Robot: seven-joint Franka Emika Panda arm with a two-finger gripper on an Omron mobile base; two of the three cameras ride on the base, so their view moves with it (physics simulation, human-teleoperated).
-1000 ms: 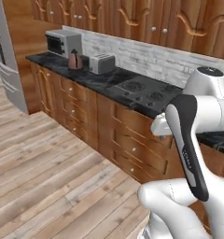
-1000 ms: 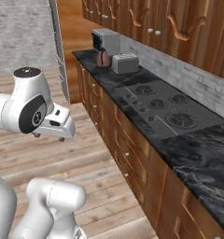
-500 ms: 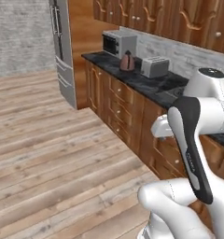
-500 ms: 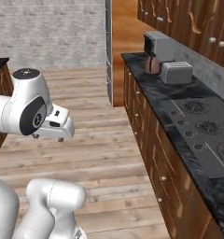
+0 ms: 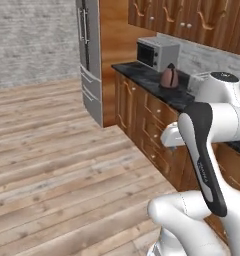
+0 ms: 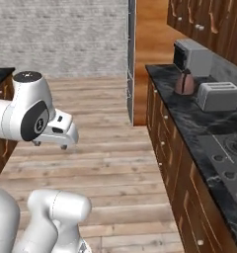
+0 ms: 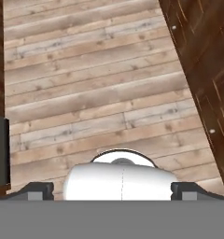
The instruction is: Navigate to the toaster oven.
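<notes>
1. a rendered home kitchen: a dark stone counter (image 6: pixel 199 123) over brown wooden cabinets (image 5: pixel 142 115), more cupboards above.
2. toaster oven (image 5: pixel 157 53), kettle (image 5: pixel 168 76), toaster (image 6: pixel 218 96) and cooktop (image 6: pixel 229 158) on the counter.
3. a grey fridge (image 5: pixel 90 60) and plank floor (image 5: pixel 57 160).

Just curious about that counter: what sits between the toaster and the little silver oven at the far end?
A reddish-brown kettle stands on the dark counter between the toaster and the toaster oven, seen in the right base view.

A pale wooden plank floor (image 5: pixel 57 165) runs to a grey brick wall (image 6: pixel 66 34). Brown wooden cupboards (image 5: pixel 147 120) stand beside a tall grey fridge (image 5: pixel 90 60).
</notes>
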